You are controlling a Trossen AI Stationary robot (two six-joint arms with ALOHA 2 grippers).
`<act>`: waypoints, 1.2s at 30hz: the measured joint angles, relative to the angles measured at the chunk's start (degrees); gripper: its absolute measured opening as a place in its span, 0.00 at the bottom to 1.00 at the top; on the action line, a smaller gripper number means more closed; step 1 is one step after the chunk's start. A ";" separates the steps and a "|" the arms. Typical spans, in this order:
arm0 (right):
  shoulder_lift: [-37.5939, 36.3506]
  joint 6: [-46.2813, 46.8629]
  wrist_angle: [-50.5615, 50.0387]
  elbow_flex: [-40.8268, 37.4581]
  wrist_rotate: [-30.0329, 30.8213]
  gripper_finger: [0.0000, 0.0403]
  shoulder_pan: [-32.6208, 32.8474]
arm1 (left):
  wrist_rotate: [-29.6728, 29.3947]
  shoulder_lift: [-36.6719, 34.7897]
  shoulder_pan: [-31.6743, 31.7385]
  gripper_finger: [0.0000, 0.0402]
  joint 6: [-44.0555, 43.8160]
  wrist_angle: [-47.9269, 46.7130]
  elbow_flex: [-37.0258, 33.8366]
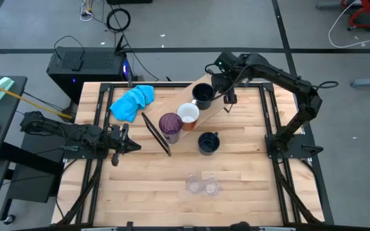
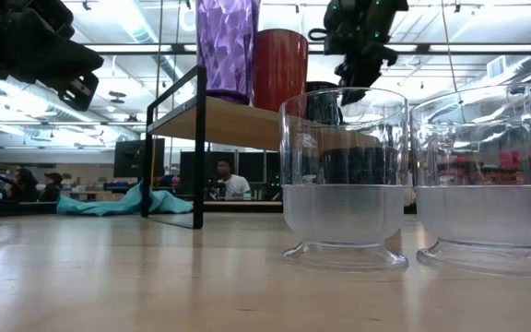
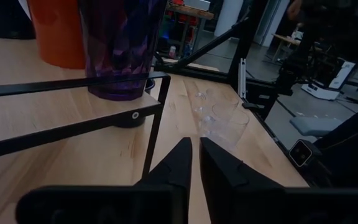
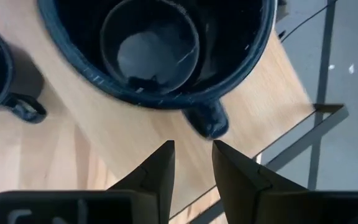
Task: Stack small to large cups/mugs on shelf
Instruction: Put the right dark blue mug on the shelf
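Observation:
The shelf (image 1: 172,100) lies slantwise across the table's far half. On it stand the purple tumbler (image 1: 170,124), a mug that is white inside and orange-red outside (image 1: 188,114), and a dark navy mug (image 1: 202,95). A second navy mug (image 1: 208,142) stands on the table beside the shelf. Two clear glasses (image 1: 193,185) (image 1: 211,186) stand near the front edge. My right gripper (image 4: 193,146) hangs open above the shelf, just beyond the navy mug's handle (image 4: 207,121), holding nothing. My left gripper (image 3: 195,142) waits at the table's left, its fingers a narrow slit apart, with nothing between them.
A crumpled blue cloth (image 1: 132,101) lies at the far left, beside the shelf's end. The shelf's black wire frame (image 3: 157,118) stands between my left gripper and the tumbler. Bare tabletop lies between the shelf and the glasses.

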 joint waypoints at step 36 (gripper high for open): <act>0.02 -4.11 0.69 -2.43 -1.28 0.28 0.15 | 0.00 0.01 0.00 0.08 1.95 -0.01 -0.02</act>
